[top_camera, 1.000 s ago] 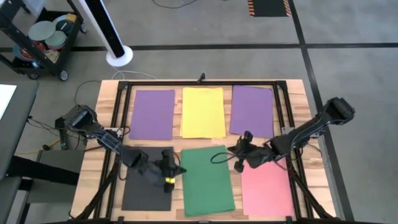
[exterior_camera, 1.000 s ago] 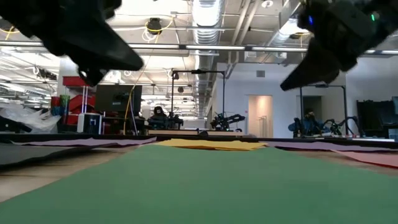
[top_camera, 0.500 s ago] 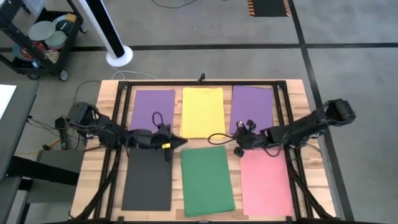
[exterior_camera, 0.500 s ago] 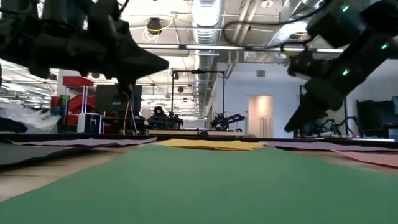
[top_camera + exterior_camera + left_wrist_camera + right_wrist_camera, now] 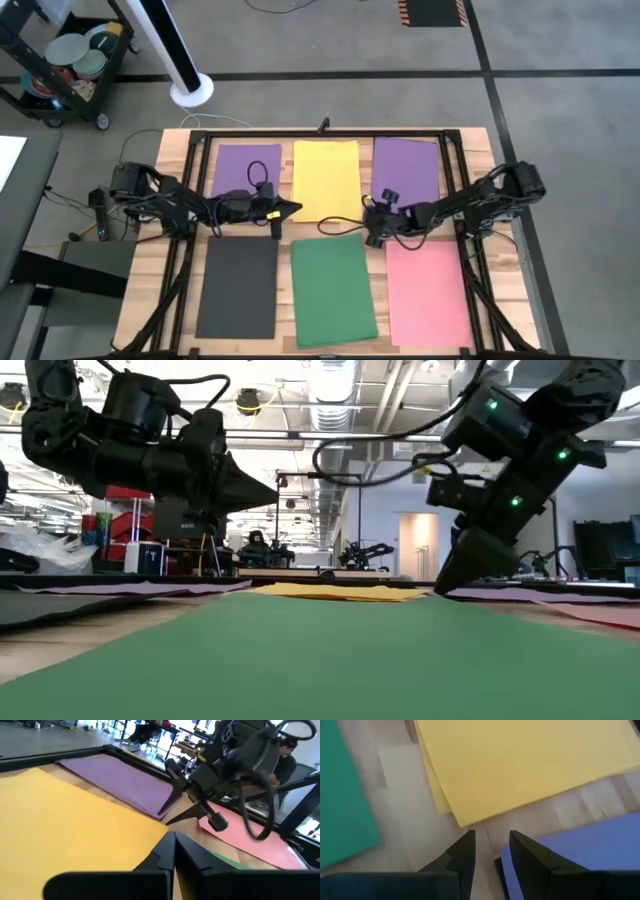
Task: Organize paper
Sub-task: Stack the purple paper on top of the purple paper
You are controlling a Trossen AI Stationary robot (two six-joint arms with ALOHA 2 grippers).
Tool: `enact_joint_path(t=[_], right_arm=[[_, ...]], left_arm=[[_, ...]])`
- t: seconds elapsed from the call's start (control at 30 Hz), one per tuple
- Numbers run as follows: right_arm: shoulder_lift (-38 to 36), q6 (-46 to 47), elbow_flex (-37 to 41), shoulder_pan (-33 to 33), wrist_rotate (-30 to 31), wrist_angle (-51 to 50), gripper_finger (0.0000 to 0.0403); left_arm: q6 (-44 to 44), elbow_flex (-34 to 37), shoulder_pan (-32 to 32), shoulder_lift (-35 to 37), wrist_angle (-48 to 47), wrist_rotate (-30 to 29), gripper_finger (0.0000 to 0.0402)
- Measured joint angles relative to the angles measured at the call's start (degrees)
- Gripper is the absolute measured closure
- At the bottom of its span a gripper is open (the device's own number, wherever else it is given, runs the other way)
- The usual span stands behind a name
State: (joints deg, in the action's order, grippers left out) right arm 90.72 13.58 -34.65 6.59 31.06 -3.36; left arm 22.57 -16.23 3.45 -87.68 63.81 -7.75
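Six flat coloured paper sheets (image 5: 327,180) are lying sorted around the yellow one, while the right gripper (image 5: 367,222), fingers apart and empty, and the left gripper (image 5: 292,208), fingers pressed together, are hovering beside its near corners, so little seems left.

A wooden bench (image 5: 170,290) carried a black metal frame (image 5: 325,132). Beside it stood a wheeled cart (image 5: 60,70) and a white post base (image 5: 191,91).

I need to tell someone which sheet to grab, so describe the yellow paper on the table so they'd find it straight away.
Start at the wooden table with the black frame, seen from above. Six sheets lie in two rows of three; take the top row. The yellow paper is the middle one, flanked by two purple sheets, and it is the only yellow sheet there.
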Motion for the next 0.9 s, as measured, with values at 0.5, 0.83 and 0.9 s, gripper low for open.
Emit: enact_joint_path(t=[0.5,0.83,0.9], right_arm=[[5.03,3.43,-5.1,0.0,6.59,-8.88,0.0362],[2.61,7.57,-9.32,2.28,6.4,-15.39,0.0402],[1.2,8.41,-10.54,2.98,6.4,-16.71,0.0402]], left_arm=[[-1.97,-0.15,0.54,0.0,-1.5,-0.04,0.0401],[-4.36,-2.43,0.72,0.0,-5.56,4.88,0.0401],[-6.76,-4.08,1.18,0.0,-9.36,6.03,0.0401]])
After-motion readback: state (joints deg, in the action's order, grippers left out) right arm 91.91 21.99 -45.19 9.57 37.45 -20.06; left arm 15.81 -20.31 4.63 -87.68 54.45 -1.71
